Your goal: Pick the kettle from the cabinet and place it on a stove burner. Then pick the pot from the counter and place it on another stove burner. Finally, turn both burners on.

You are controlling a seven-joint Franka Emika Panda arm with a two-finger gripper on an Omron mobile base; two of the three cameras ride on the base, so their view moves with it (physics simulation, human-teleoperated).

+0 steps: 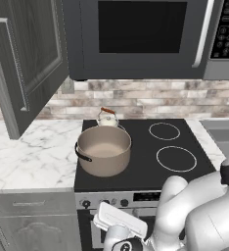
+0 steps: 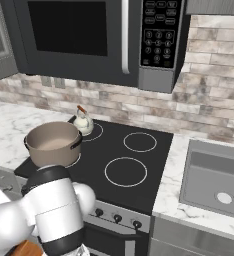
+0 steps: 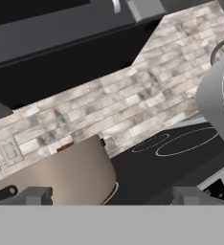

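Observation:
The taupe pot [image 1: 104, 149] [image 2: 54, 142] stands on the front-left stove burner of the black cooktop [image 1: 141, 171]. Right behind it, the small cream kettle [image 1: 107, 118] [image 2: 83, 122] rests on the back-left burner. The two right burners [image 1: 176, 158] [image 1: 164, 131] are bare. My gripper [image 3: 114, 196] is open, its fingertips [image 3: 37, 195] spread wide with nothing between them. It hangs low in front of the stove and looks up past the pot [image 3: 61, 174]. In the left base view the white hand [image 1: 120, 219] sits just below the stove's knobs [image 1: 106, 201].
The dark cabinet door [image 1: 28, 54] stands open over the marble counter [image 1: 28, 152] on the left. A black microwave [image 1: 146, 37] hangs above the stove. A steel sink [image 2: 214, 175] lies to the right. More knobs [image 2: 117, 218] line the stove front.

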